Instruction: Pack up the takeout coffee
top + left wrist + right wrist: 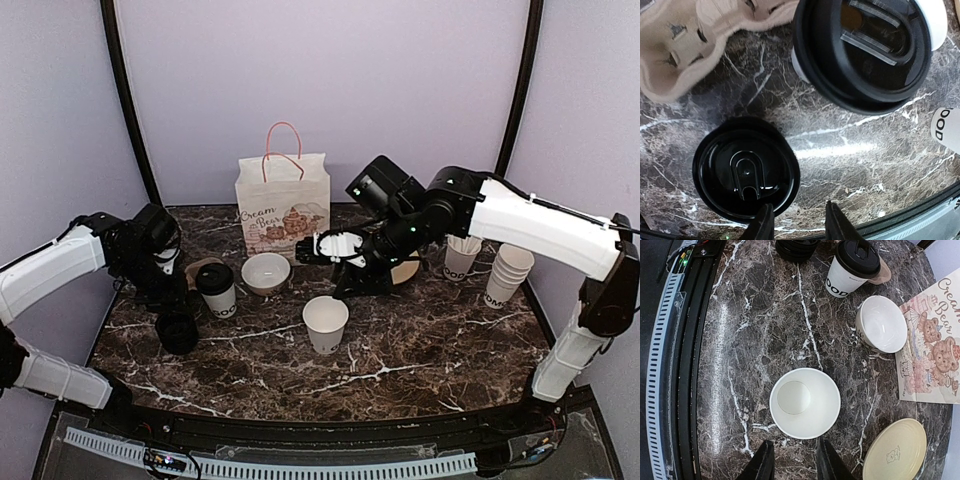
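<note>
Left end effector point(797, 212) is released: fingers parted, nothing between them. It hangs over the black lid point(746, 170), and one finger overlaps the lid's rim in the left wrist view; contact can't be told. Right end effector point(794, 445) is also released and empty, hovering above the open cup point(805, 402).

Places taken from the paper bag point(283, 200):
- The lidded cup point(217, 290) stands upright in front of the bag, off to its left, just beside the pulp carrier point(685, 40).
- The black lid sits further left and nearer the arm bases. Single lid or top of a stack, can't tell.
- The open cup is in front of the bag toward its right, apart from everything.
- A white bowl point(266, 272) sits just in front of the bag.
- A yellow plate point(895, 450) lies to the bag's right, under the right arm.

Only one lidded coffee shows. Probably the second cup needs its lid, and nothing is packed yet.

Risks:
- A pinch on the thin lid rim may slip or flip the lid on the glossy worktop point(400, 370).
- Squeezing the light open cup could crush or tip it.
- A lid pressed on off-centre won't seat.
- The lidded cup stands close to the left arm, so a swing could knock it over.
- The bag mouth is narrow and the bag is unsupported, so it may topple on loading.
</note>
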